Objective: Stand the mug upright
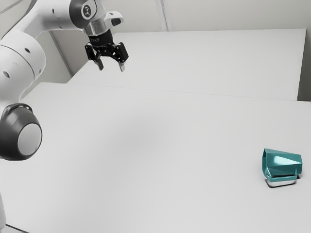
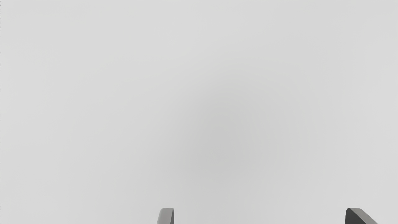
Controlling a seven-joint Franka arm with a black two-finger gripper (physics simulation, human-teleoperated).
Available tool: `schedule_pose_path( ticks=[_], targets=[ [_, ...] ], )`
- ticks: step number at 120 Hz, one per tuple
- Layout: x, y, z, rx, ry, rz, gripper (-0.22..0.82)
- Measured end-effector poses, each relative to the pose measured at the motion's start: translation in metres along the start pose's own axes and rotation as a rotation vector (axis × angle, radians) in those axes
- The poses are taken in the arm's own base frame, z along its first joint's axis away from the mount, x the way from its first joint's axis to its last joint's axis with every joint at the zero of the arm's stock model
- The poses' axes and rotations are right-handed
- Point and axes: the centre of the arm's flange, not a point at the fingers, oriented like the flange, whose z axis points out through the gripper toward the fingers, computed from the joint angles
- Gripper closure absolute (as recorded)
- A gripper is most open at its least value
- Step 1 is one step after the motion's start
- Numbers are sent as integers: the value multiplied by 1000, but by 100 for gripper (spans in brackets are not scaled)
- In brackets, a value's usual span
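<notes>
Hanging above the bench (image 1: pixel 146 145) with its fingers spread wide, the pincer (image 1: pixel 112 67) is well apart from the teal mug (image 1: pixel 282 164), which lies on its side toward the exterior view's right.

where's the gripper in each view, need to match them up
Exterior view: the gripper hangs open toward the upper left, well apart from the mug.
Wrist view: its two fingers stand apart, with the table beyond them.
Shared landmark: the table's pale top, with a soft shadow on it.
</notes>
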Motion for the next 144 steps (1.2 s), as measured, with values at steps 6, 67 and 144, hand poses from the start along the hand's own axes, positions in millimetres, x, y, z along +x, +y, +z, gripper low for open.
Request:
schedule_pose_path(
  ticks=[6,67,144],
  targets=[
    [0,-1,0,1,1,-1,0],
    [-103,117,83,-411,-33,58,0],
    [-152,292,191,-808,-95,-64,0]
  ],
)
